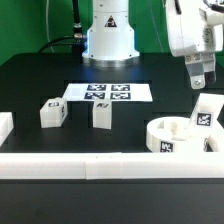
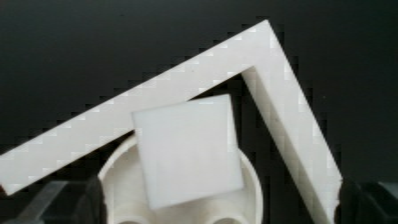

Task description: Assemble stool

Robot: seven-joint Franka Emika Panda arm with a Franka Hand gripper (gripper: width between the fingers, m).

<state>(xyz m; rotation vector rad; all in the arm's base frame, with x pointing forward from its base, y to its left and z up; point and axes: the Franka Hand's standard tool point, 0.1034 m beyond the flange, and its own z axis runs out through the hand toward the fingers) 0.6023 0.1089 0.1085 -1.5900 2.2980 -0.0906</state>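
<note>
The gripper (image 1: 198, 84) hangs with its jaws spread wide and holds nothing. In the wrist view its fingers (image 2: 54, 200) are only dark blurs at the picture's edges. The standing leg (image 2: 187, 150) is between them, with a clear gap on each side.

In the exterior view the fingertips hover just above that leg without touching it (the gap is small and hard to judge). The standing leg rises from the seat (image 1: 176, 137), a thick round white disc at four o'clock in the exterior view. The seat's rim hides the foot of the leg, so I cannot tell whether it sits fully in a socket. The seat runs off the exterior view's right edge.

A second leg (image 1: 102, 113) stands on the black table (image 1: 40, 80) near the centre, and a third leg (image 1: 52, 114) is at nine o'clock from it. The marker board (image 1: 108, 93) lies at twelve o'clock from the second leg. A long white rail (image 1: 90, 165) crosses the scene at six o'clock. The arm's base (image 1: 108, 35) is at twelve o'clock, its top cut off.
</note>
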